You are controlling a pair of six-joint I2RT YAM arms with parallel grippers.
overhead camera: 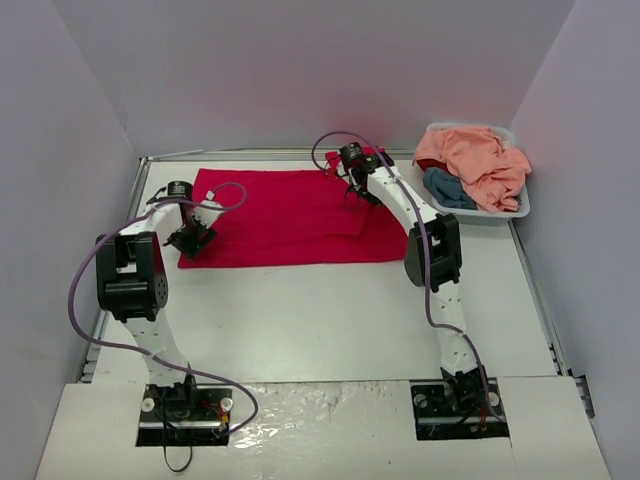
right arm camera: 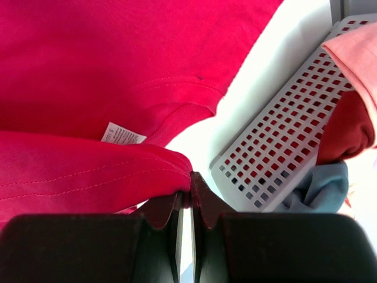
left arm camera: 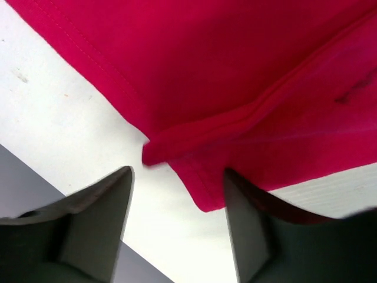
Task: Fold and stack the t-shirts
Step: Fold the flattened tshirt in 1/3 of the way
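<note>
A crimson-red t-shirt [overhead camera: 290, 215] lies spread flat on the white table. My left gripper [overhead camera: 190, 240] hovers at its near left corner and is open. In the left wrist view that corner [left arm camera: 203, 197] rests on the table between the spread fingers of my left gripper [left arm camera: 177, 183], touched by neither. My right gripper [overhead camera: 353, 195] is at the shirt's far right edge. In the right wrist view my right gripper [right arm camera: 189, 183] is shut on a raised fold of red cloth [right arm camera: 88, 171], next to the white neck label [right arm camera: 122, 134].
A white perforated basket [overhead camera: 517, 208] stands at the far right, its wall [right arm camera: 277, 153] close to my right gripper. It holds a peach-pink shirt [overhead camera: 475, 155], a teal-blue one [overhead camera: 447, 188] and some dark red cloth [right arm camera: 347, 130]. Grey walls enclose the table.
</note>
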